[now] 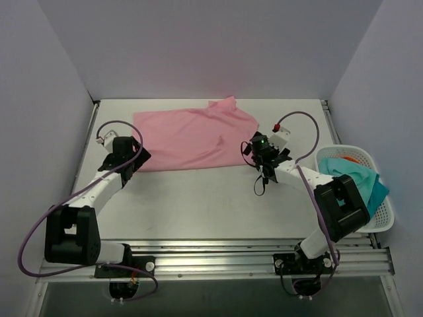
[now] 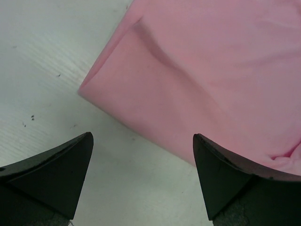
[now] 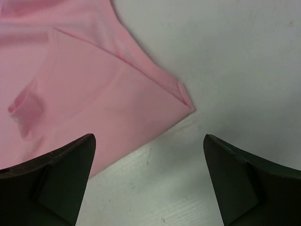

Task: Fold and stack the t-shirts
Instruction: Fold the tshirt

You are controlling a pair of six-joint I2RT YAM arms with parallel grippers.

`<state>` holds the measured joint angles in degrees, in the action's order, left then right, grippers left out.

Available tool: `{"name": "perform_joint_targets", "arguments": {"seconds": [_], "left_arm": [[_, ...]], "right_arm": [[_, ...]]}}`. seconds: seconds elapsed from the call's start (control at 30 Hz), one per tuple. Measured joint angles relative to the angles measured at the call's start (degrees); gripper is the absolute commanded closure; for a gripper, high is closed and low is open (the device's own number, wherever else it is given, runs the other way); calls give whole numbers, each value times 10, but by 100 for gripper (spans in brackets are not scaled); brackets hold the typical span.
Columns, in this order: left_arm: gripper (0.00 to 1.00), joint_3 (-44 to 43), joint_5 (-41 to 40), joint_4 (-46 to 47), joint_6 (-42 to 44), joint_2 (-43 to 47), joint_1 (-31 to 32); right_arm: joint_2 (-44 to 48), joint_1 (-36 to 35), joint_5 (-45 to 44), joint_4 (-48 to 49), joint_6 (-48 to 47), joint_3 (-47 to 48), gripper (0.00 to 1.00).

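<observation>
Flanking t-shirt (image 1: 192, 139): left gripper (image 2: 143, 137), right gripper (image 3: 149, 136).

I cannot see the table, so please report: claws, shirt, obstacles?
Left claw open, at near-left corner of pink t-shirt. Right claw open, at near-right corner. T-shirt lies on table, not held. Nothing in the way.

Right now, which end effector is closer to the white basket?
Right. The right end effector is at the right corner of the pink t-shirt, with the white basket off to its right. The left end effector is at the shirt's left corner, farther away.
</observation>
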<state>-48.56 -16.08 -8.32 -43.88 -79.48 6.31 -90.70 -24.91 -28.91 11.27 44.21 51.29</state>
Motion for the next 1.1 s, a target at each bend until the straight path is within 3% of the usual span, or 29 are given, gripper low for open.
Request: {"name": "perform_joint_targets", "arguments": {"seconds": [0.17,0.4,0.67,0.97,1.03,1.1], "left_arm": [[4,70,17,3,-23,11,0],[4,78,39,32,-36,-11,1],[4,69,42,61,-41,-66,2],[6,44,48,103,-47,-122,-7],[7,40,48,115,-50,-132,-8],[11,35,48,124,-51,-140,-9]], "right_arm": [[20,-28,7,-16,32,-38,6],[22,-36,7,-13,56,-49,5],[-83,-27,3,37,61,-44,6],[-131,-10,11,89,54,-2,8],[-133,-6,14,96,53,-1,14],[-135,-2,17,100,52,0,33]]}}
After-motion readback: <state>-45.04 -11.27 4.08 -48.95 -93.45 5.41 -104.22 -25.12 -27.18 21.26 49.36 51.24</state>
